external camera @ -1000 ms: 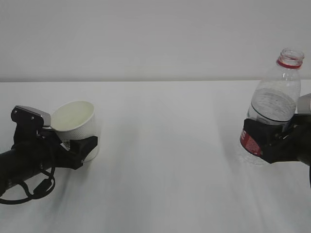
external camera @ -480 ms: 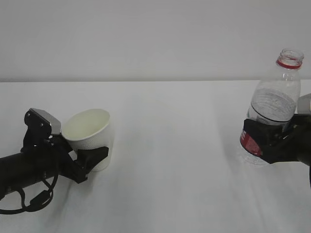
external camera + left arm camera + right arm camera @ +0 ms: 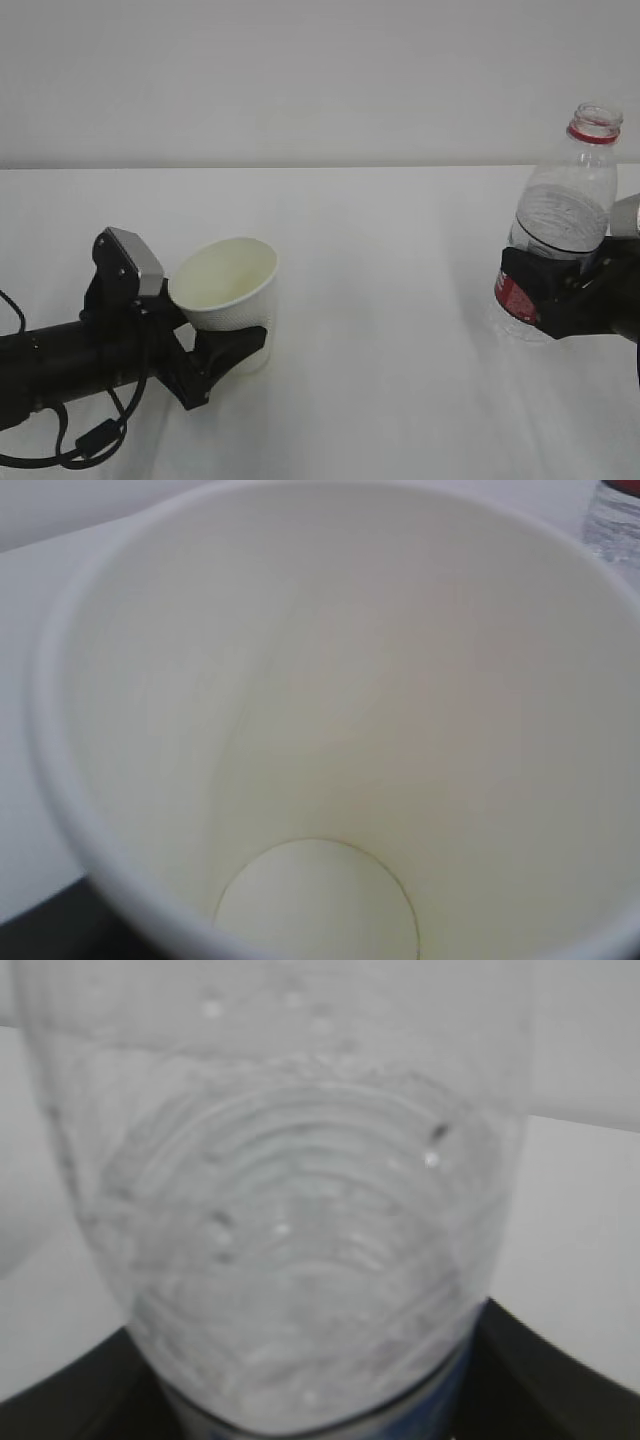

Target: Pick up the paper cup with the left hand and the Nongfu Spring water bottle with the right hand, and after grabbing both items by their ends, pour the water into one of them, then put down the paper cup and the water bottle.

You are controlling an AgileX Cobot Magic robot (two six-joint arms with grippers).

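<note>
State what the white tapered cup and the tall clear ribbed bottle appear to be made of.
White tapered cup: looks like paper, matte, with a rolled rim, a faint side seam and a cream interior in the left wrist view.
Tall clear ribbed bottle: looks like thin glossy plastic, see-through, with moulded ribs and a red neck ring.

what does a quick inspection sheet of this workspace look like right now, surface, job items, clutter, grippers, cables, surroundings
surface: white table, bare between the arms
paper cup: tilted, mouth open, inside dry and empty in the left wrist view
water bottle: uncapped, leaning slightly, red neck ring, water inside
clutter: nothing seen
left gripper: closed around the cup's lower part
right gripper: clamped on the bottle's labelled lower part
cables: black loops hanging under the left arm, near the table
surroundings: plain pale wall behind
</note>
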